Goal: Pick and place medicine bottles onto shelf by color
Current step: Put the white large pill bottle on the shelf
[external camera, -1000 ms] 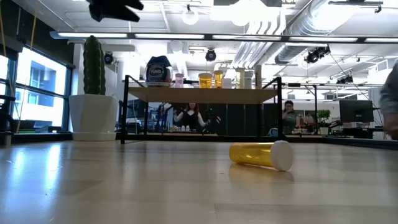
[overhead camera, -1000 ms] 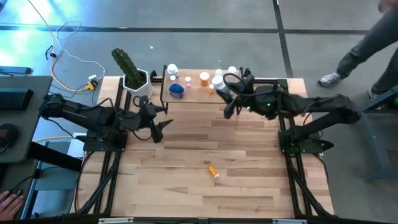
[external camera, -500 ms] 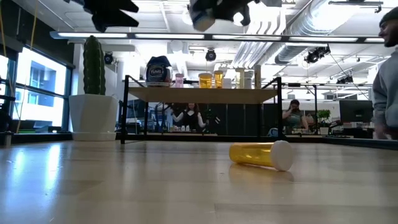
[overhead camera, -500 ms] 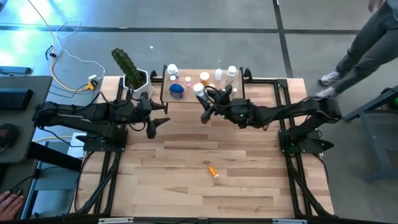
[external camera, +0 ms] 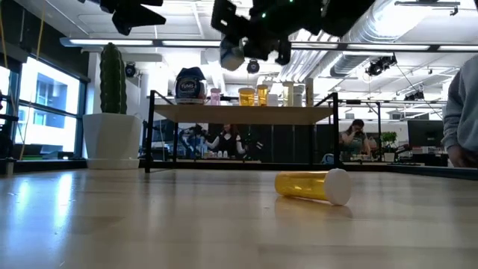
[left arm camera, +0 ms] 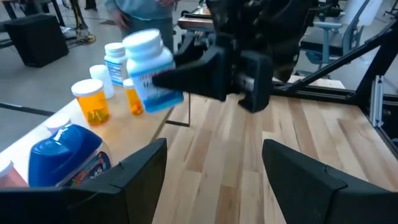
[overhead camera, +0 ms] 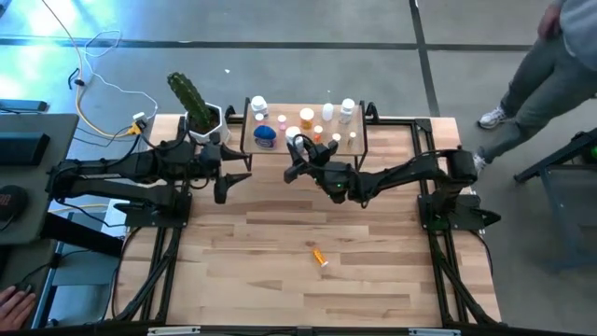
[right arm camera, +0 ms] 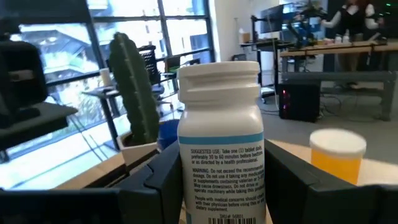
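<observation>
Right hand point(overhead camera: 297, 151): clamped on white-capped white bottle point(right arm camera: 221, 140), held above the shelf point(overhead camera: 359, 149) near edge, left of centre. Left hand point(left arm camera: 214, 165): wide, empty, waiting left of shelf. Orange vial point(overhead camera: 319, 256): lying mid-counter point(overhead camera: 373, 280). Risk: descending bottle could topple standing shelf bottles nearby.

Right hand point(overhead camera: 297, 154) holds a white bottle point(overhead camera: 298, 143) beside the shelf point(overhead camera: 359, 147).
</observation>
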### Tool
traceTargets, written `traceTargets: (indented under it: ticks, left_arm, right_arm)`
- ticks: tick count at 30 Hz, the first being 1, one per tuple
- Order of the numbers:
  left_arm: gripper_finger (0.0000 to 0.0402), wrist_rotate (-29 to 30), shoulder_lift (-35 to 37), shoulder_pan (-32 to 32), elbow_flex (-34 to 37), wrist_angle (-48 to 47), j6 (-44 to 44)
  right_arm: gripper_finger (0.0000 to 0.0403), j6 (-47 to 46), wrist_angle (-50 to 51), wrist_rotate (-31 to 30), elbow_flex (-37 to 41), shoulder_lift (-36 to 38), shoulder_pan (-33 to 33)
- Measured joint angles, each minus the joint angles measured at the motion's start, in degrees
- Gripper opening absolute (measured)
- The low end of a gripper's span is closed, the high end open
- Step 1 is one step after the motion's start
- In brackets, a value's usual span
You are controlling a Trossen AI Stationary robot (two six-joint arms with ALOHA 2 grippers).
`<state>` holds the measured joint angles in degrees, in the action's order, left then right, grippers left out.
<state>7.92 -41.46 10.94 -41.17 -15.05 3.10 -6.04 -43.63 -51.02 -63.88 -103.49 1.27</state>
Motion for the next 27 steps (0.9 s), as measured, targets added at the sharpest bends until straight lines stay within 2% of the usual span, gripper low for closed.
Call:
traceTargets:
  ticks: [7,16,23,27]
  left_arm:
    - [0.0252,0.0,0.4,0.0,0.0,-0.1,-0.9]
    - [0.0252,-0.4,0.4,0.0,0.0,-0.1,-0.8]
    - [0.0252,-0.4,0.3,-0.1,0.0,-0.1,-0.8]
    - [0.0252,-0.4,0.3,-0.1,0.0,-0.1,-1.0]
  right_arm:
    - [0.0161,-4.3,-1.6,-2.8,0.0,-4.9,-1.3]
    - [0.0161,-3.9,-1.3,-4.4,0.0,-8.3,-3.0]
    - [0.0161,-1.5,-1.0,-3.9,0.0,-8.3,-5.1]
    - [0.0161,-3.5,1.3,-1.7,0.0,-8.3,-6.5]
